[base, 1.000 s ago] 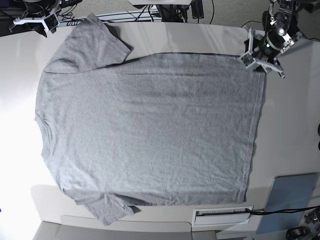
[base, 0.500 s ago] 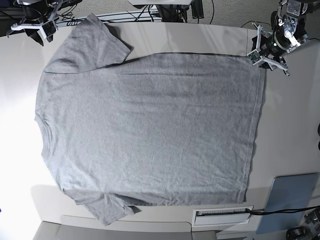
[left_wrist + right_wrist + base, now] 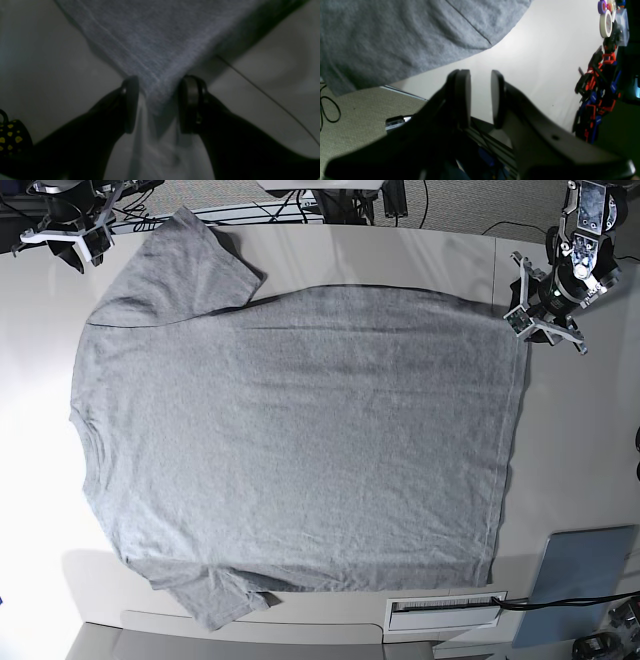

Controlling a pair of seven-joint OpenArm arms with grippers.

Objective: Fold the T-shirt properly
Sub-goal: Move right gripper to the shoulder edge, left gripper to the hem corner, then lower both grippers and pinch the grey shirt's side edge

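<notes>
Lying flat and spread across the pale worktop [image 3: 560,430], the large heather-grey short-sleeved cotton T-shirt [image 3: 300,450] has its neck at the left of the base view and its hem at the right. One sleeve reaches the far left edge of the worktop, the other the near edge. The side facing up is plain; no lettering, brand or label can be read on it in any view.

The left end effector [image 3: 528,315] sits at the far right corner of the hem. In the left wrist view its jaws stand apart [image 3: 156,102], with the tip of the corner between the two black pads; the pads do not press the cloth.

The right end effector [image 3: 72,242] is at the far left, beside the far sleeve and past the worktop edge. Its jaws are slightly apart [image 3: 481,98] with nothing between them, and the sleeve lies beyond its tips.

A flat blue-grey rectangular pad [image 3: 585,580] lies at the near right, clear of the shirt. A white slotted plate [image 3: 445,612] sits at the near edge, just beside the hem corner.
</notes>
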